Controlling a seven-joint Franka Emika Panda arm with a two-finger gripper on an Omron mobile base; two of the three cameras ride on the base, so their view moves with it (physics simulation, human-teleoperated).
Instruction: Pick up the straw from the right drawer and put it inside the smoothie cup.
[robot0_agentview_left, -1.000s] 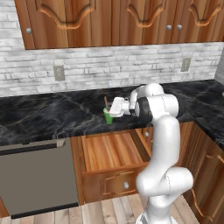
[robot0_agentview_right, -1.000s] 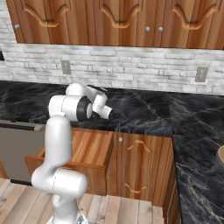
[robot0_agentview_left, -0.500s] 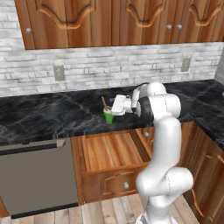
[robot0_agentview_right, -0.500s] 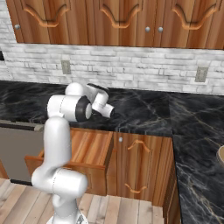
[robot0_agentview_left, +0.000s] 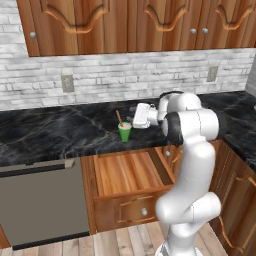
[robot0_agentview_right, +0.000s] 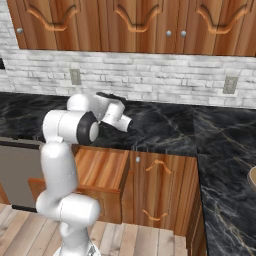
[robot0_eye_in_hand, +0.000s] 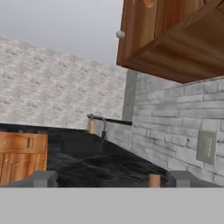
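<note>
The small green smoothie cup (robot0_agentview_left: 125, 132) stands on the black counter (robot0_agentview_left: 60, 132) above the open right drawer (robot0_agentview_left: 127, 172). The thin tan straw (robot0_agentview_left: 120, 117) leans up out of the cup toward the left. My gripper (robot0_agentview_left: 135, 118) hovers just right of the cup, a little above its rim, pointing left, and holds nothing. In the hand view the gripper (robot0_eye_in_hand: 113, 179) is open, with its fingertips (robot0_eye_in_hand: 41, 178) set wide apart and a tan stub of the straw (robot0_eye_in_hand: 154, 180) between them near the right one. The drawer (robot0_agentview_right: 97, 167) shows a bare light-wood floor.
A grey dishwasher front (robot0_agentview_left: 40, 200) sits left of the drawer. Wooden upper cabinets (robot0_agentview_left: 130, 25) hang over the counter, with a brick wall and an outlet (robot0_agentview_left: 67, 83) behind. Cabinet doors (robot0_agentview_right: 157, 190) lie right of the drawer. My own arm (robot0_agentview_right: 70, 130) hides the cup from the right.
The hand has drawn back slightly to the right and upward from the cup. The straw stays in the cup and the drawer stays open.
</note>
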